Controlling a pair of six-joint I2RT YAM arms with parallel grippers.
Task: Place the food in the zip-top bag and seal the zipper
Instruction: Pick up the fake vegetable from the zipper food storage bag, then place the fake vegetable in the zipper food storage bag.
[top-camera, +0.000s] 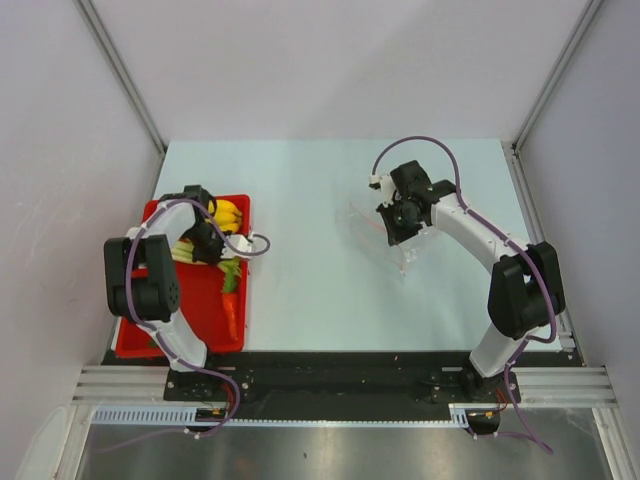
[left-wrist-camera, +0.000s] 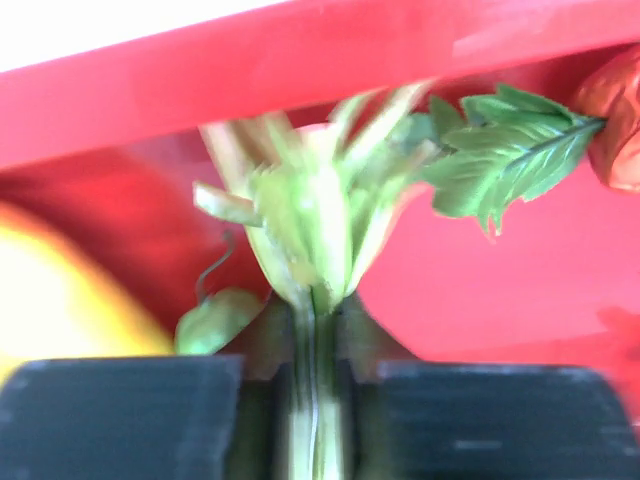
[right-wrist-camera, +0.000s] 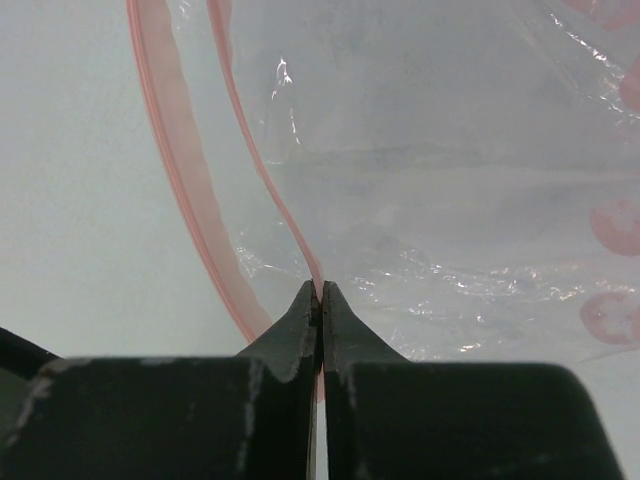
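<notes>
From above, the left gripper (top-camera: 207, 240) is down inside the red tray (top-camera: 200, 300) at the left side of the table, among the food. The bananas (top-camera: 228, 214) lie just beyond it and the carrot (top-camera: 231, 315) lies nearer the arm's base. The right gripper (top-camera: 400, 225) is well apart, across the bare middle of the table, on the zip-top bag (top-camera: 372, 222). From the left gripper the bag lies straight to the right, so the left arm has to carry the food to it

In the left wrist view, the two fingers are pressed together on the pale stalk of a leek (left-wrist-camera: 310, 230). The leek's long axis runs straight out from the jaws, with the leafy end fanned toward the tray wall. The grip looks settled, though the picture is blurred

In the right wrist view, the tips are pinched on one lip of the zipper (right-wrist-camera: 180, 130). The other lip curves away to the left, so the mouth probably gapes toward the tray. The leek should therefore go in lengthwise through that gap
</notes>
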